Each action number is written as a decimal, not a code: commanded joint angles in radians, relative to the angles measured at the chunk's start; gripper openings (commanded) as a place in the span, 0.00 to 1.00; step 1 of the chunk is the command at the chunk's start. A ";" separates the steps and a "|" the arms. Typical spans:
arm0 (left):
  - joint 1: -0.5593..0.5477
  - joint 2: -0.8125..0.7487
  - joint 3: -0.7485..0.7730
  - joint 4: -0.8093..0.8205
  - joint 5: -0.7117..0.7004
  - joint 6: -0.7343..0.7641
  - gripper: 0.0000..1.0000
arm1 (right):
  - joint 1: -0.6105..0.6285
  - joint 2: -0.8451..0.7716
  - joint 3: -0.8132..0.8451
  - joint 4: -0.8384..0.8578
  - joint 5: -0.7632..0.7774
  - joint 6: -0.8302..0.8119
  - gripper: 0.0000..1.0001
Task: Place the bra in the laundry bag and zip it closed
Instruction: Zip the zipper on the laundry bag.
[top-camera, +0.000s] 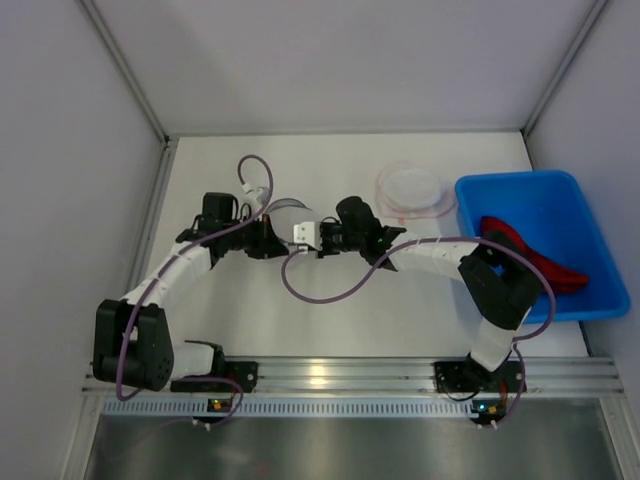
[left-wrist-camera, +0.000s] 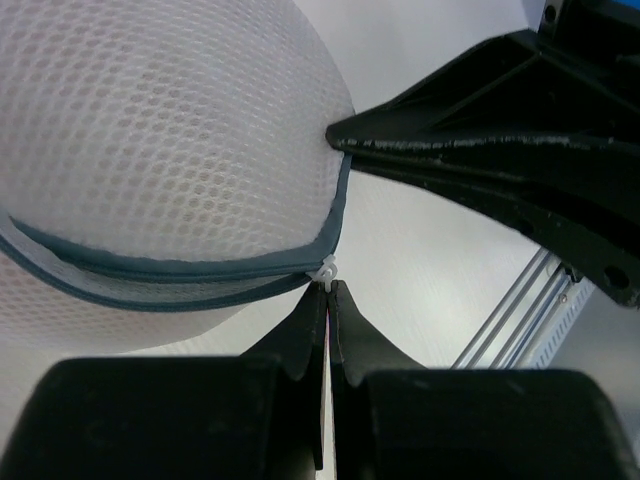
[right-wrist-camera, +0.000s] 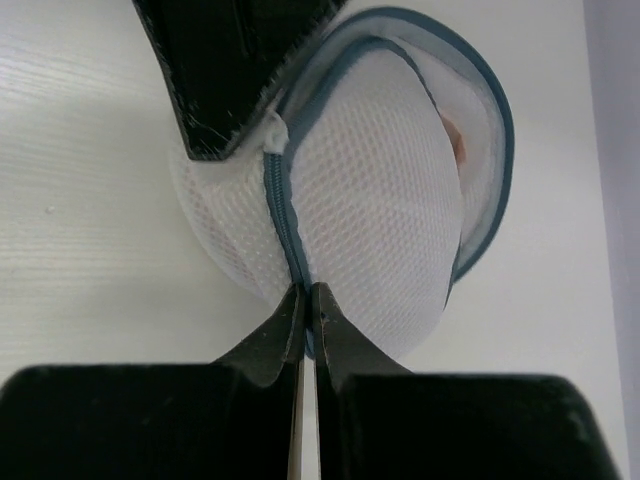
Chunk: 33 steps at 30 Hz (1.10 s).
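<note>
Big white surface (top-camera: 400, 310), with a blue bin (top-camera: 520, 182) off on the right side holding some red cloth (top-camera: 540, 262). Both arms reach into the middle and meet nose to nose. Between them is the laundry bag (top-camera: 305, 234), a domed white mesh thing sitting on the surface. Well to the right of it, next to the bin, lies a round clear-ish item (top-camera: 410, 188); can't tell what it is.

The right pincer (right-wrist-camera: 305, 300) is squeezed shut on the bag's grey-blue zipper (right-wrist-camera: 283, 215). The left pincer (left-wrist-camera: 326, 290) is at the opposite end, clamped tight on the little white zip pull (left-wrist-camera: 323, 271).

The bag's rim gapes on one side in the right wrist view. A pinkish bit (right-wrist-camera: 458, 145) shows inside, but I can't say for sure it's the bra.
</note>
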 joint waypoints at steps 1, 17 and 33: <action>0.021 -0.048 0.002 -0.043 -0.007 0.060 0.00 | -0.064 -0.017 0.020 -0.002 -0.001 -0.034 0.00; 0.037 -0.028 0.034 -0.070 0.036 0.094 0.00 | -0.083 -0.100 0.077 -0.078 -0.070 0.005 0.52; -0.003 -0.065 0.011 -0.033 0.021 0.022 0.00 | 0.053 0.018 0.091 -0.041 0.003 -0.027 0.36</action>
